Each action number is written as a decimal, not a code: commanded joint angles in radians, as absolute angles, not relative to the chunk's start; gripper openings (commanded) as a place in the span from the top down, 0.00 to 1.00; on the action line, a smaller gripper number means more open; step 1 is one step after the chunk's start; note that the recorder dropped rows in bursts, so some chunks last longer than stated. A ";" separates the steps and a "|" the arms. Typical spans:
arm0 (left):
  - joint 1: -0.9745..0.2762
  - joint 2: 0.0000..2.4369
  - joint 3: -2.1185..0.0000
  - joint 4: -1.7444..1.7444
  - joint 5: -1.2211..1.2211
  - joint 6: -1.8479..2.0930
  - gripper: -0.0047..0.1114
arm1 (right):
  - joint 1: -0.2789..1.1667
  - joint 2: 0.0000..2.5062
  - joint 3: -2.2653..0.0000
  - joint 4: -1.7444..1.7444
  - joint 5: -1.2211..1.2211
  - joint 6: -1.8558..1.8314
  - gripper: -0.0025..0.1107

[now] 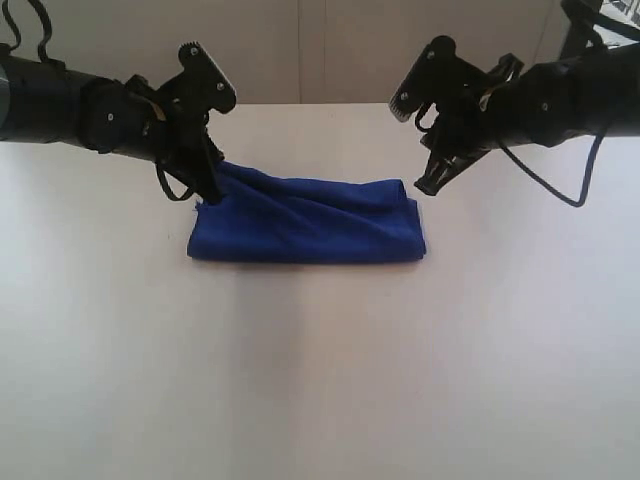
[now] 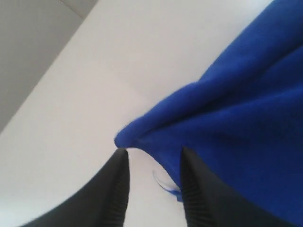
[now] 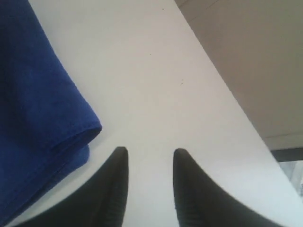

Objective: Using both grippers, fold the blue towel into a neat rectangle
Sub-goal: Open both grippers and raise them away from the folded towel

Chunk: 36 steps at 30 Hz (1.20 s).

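Blue towel [image 1: 305, 222]: folded band on tabletop [image 1: 320, 390], long axis spanning left hand [image 1: 205, 188] to right hand [image 1: 430, 183]. Both hands spread, empty; left at one corner, right just beside the other.

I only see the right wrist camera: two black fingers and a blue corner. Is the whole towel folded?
Observer: Yes, the exterior view shows the towel folded into a long strip, rumpled on top.
Operator: Where's the other arm?
Observer: The left gripper is at the towel's left end.
Operator: Is it pinching it?
Observer: No. The left wrist view shows its fingers apart, with the towel's edge and a loose thread showing between them.
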<state>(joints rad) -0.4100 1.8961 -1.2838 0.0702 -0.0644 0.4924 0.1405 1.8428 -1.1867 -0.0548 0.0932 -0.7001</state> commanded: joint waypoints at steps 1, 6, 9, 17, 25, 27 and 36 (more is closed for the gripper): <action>-0.408 1.896 -1.286 0.070 0.083 0.433 0.71 | 0.133 1.836 -1.185 -0.041 0.190 -0.526 0.73; -0.408 1.896 -1.286 0.070 0.241 0.315 0.94 | 0.133 1.807 -1.185 -0.041 0.389 -0.411 0.90; -0.408 1.883 -1.286 0.070 0.312 0.251 0.96 | 0.133 1.786 -1.185 -0.039 0.480 -0.387 0.98; -0.408 1.775 -1.286 0.066 0.451 0.128 0.96 | 0.133 1.718 -1.185 0.030 0.630 -0.328 0.98; -0.408 1.673 -1.286 0.065 0.675 0.070 0.96 | 0.133 1.634 -1.185 0.072 0.836 -0.325 0.98; -0.408 1.657 -1.286 0.065 0.721 0.043 0.96 | 0.133 1.614 -1.183 0.078 0.867 -0.301 0.98; -0.412 1.577 -1.195 -0.053 0.670 0.000 0.96 | 0.133 1.506 -1.045 0.110 0.804 -0.231 0.98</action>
<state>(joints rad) -0.4100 1.5931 -1.2183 -0.0104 0.6945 0.0095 0.1405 1.5211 -1.0820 0.0819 0.8410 -0.2459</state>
